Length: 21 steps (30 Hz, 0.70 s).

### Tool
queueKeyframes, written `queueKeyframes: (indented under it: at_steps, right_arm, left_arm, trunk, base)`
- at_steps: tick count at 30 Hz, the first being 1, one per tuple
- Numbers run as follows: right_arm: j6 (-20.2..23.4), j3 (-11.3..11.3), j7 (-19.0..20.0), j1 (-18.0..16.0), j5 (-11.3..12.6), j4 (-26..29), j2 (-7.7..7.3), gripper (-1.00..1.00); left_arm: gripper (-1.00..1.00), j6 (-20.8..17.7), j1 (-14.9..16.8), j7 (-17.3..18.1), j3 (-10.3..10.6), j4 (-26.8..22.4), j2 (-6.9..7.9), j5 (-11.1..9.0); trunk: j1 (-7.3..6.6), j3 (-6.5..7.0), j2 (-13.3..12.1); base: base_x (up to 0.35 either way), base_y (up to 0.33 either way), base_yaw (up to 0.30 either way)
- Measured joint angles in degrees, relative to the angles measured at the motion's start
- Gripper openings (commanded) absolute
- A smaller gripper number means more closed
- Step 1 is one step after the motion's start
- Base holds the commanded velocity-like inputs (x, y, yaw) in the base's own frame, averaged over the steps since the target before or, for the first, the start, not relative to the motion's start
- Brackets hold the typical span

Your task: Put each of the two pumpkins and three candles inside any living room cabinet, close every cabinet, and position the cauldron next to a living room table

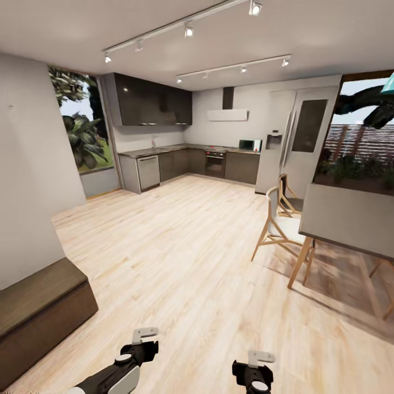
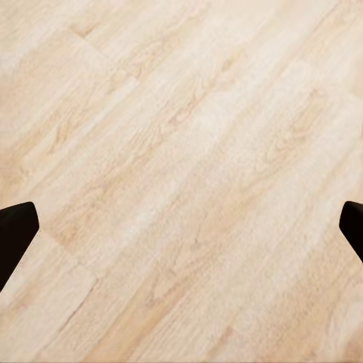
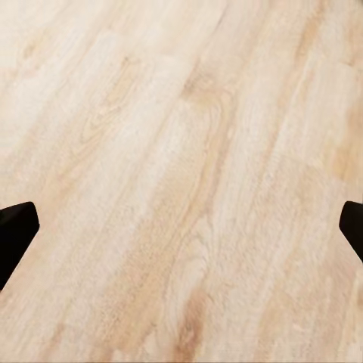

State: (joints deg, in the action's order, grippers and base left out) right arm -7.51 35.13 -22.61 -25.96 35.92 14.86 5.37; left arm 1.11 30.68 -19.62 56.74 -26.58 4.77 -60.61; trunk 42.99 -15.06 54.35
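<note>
At the left of the head view, a long, low, dark brown wooden cabinet [image 1: 41, 309] sits against the grey wall, closed. Moving right, the left end effector [image 1: 143, 340] and right end effector [image 1: 256, 365] hang empty over pale wood-plank floor [image 1: 180, 257], each with fingers spread wide apart. Farther right stand light wooden chairs [image 1: 279, 227] and a grey tabletop [image 1: 350, 219]. With no pumpkins, candles or cauldron in sight, the robot risks driving toward the kitchen, or clipping a chair while turning.
</note>
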Motion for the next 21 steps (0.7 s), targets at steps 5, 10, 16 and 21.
queueKeyframes:
  at_steps: [5, 10, 16, 21]
  right_arm:
    - [0.0, 0.0, 0.0, 0.0, 0.0, 0.0, 0.00, 1.00]
    - [0.0, 0.1, 0.0, 0.0, -0.1, 0.0, 0.00, 1.00]
    - [0.0, 0.1, 0.0, 0.0, -0.1, -0.1, 0.02, 1.00]
    - [0.0, 0.1, 0.0, 0.0, -0.1, -0.1, 0.05, 1.00]
  left_arm:
    - [1.00, 0.4, 0.0, 0.0, 0.0, 0.0, 0.00, 0.0]
    - [1.00, 0.8, 0.0, 0.0, 0.0, 0.0, 0.01, 0.1]
    - [1.00, 0.9, 0.0, 0.0, 0.0, 0.0, 0.01, 0.1]
    - [1.00, 0.9, 0.0, 0.0, 0.0, 0.0, 0.01, 0.1]
  trunk:
    - [0.00, 0.00, 0.0]
    - [-0.01, 0.00, 0.0]
    - [0.00, 0.00, 0.0]
    - [0.00, 0.00, 0.0]
  base:
    - [0.288, -0.024, 0.292]
    - [0.303, -0.086, 0.292]
    - [0.300, -0.146, 0.292]
    - [0.258, -0.168, 0.292]
